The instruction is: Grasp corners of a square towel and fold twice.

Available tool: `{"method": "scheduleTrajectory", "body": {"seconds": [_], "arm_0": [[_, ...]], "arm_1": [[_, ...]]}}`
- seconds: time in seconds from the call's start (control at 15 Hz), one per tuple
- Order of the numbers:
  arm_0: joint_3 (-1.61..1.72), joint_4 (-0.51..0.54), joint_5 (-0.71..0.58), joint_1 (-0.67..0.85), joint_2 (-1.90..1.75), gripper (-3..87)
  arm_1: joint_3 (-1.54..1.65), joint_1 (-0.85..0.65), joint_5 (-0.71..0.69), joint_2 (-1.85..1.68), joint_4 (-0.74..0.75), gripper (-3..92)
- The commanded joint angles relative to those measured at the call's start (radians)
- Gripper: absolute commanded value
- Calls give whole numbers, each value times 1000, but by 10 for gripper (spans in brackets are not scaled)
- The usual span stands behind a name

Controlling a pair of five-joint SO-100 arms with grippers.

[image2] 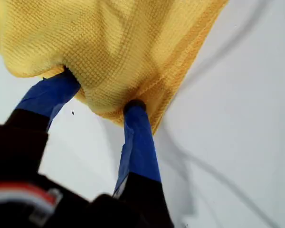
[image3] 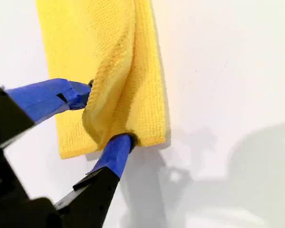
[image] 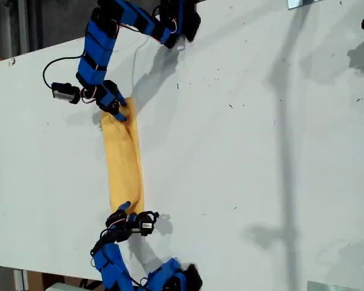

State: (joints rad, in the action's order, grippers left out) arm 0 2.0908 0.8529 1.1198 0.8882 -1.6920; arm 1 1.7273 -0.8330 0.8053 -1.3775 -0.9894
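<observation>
- Towel [image: 124, 159] lies as a narrow folded strip on table [image: 261, 151], between both arms.
- First gripper [image2: 102, 97] clamped on a bunched towel end.
- Second gripper [image3: 109, 114] clamped on a fold at a towel end.

The towel [image: 124, 160] is a yellow-orange cloth with a waffle weave, folded into a long narrow strip that lies flat on the white table [image: 249, 151]. Both short ends are bunched up and raised a little from the table, and the folded corners [image3: 149, 135] show a thin stitched hem.
</observation>
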Motion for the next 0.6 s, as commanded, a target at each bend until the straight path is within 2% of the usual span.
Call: {"method": "scheduleTrajectory", "body": {"seconds": [0.0,0.33,0.53], "arm_0": [[11,11,26,14,-64,166],[218,-48,46,87,-344,145],[239,-72,40,95,-351,134]], "arm_1": [[-3,14,5,-97,-6,244],[95,-35,6,-245,12,194],[206,-66,12,-387,57,171]]}}
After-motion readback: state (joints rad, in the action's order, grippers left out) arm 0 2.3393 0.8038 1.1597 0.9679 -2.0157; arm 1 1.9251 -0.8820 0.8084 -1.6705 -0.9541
